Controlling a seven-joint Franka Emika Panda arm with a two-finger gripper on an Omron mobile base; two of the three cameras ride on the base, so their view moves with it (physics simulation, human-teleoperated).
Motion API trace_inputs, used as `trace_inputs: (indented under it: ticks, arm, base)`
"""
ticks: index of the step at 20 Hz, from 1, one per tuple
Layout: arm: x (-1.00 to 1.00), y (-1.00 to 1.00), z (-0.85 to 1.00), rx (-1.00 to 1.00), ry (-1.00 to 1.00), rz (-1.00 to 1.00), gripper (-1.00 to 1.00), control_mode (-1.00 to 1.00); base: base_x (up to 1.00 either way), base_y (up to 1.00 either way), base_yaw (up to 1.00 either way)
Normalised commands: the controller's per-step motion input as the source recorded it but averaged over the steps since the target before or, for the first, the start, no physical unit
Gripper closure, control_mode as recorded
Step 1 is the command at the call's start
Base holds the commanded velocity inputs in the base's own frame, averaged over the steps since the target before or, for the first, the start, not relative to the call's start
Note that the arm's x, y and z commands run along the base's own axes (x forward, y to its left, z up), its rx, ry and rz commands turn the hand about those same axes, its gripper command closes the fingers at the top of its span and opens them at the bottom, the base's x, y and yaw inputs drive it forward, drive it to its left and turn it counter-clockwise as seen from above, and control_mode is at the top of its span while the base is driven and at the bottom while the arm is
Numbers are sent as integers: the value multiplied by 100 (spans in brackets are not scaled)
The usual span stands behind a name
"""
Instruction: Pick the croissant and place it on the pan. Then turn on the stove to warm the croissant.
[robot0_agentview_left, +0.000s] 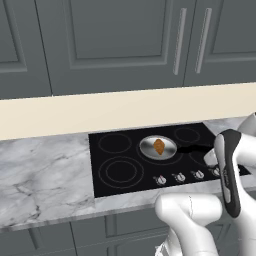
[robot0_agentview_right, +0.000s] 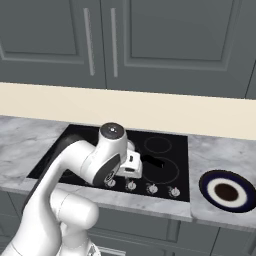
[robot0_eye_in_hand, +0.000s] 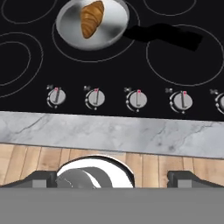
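Hand view: golden-brown croissant (robot0_eye_in_hand: 92, 18) lies in the shiny round silver pan (robot0_eye_in_hand: 72, 26); your tool (robot0_eye_in_hand: 112, 178), fingers spread and empty, faces five silver knobs (robot0_eye_in_hand: 95, 98). Turning the wrong one leaves the pan's burner cold.

Marble worktop (robot0_agentview_left: 45, 175), grey cabinets (robot0_agentview_left: 115, 40), one plate (robot0_agentview_right: 226, 191).
The dark-rimmed plate with white ring and brown centre sits on the worktop at 4 o'clock; a cream backsplash (robot0_agentview_left: 75, 112) runs below the cabinets; wooden floor (robot0_eye_in_hand: 26, 157) lies beneath.

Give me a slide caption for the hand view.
Croissant resting in the pan on the stove, knobs lined up below.
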Motion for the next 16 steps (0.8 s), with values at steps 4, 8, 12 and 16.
trace_inputs:
  ticks: [4,8,12,16]
  arm:
    - [0,0,-18,0,9,0,-100,-100]
    - [4,0,-22,0,3,0,-100,-100]
    - [18,0,-24,0,3,1,-100,-100]
    - [22,-1,-19,0,5,1,-100,-100]
  base:
    - [0,0,0]
    - [0,0,0]
    - [0,0,0]
    - [0,0,0]
